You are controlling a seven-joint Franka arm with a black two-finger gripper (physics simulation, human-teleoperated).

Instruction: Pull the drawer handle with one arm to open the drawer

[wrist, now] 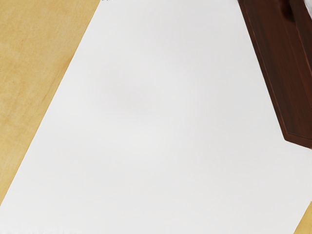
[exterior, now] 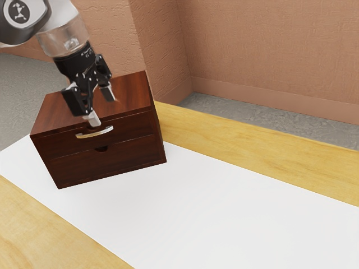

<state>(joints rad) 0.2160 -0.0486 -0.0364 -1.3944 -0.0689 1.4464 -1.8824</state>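
Note:
A dark wooden drawer box (exterior: 98, 131) stands on a white mat at the exterior view's left. Its upper drawer front carries a pale curved handle (exterior: 94, 132) and looks flush with the lower front, which has a small notch (exterior: 101, 148). My black gripper (exterior: 101, 106) hangs over the box's front top edge, just above the handle. It is open: one fingertip (exterior: 93, 119) reaches down almost to the handle, and the other is farther back over the box top. In the wrist view a slice of the box (wrist: 287, 73) runs along one side.
The white mat (exterior: 196, 207) covers the middle of a light wooden table (exterior: 269, 151), seen also in the wrist view as mat (wrist: 161, 126) and table (wrist: 29, 73). Brown walls and a grey floor lie behind the table.

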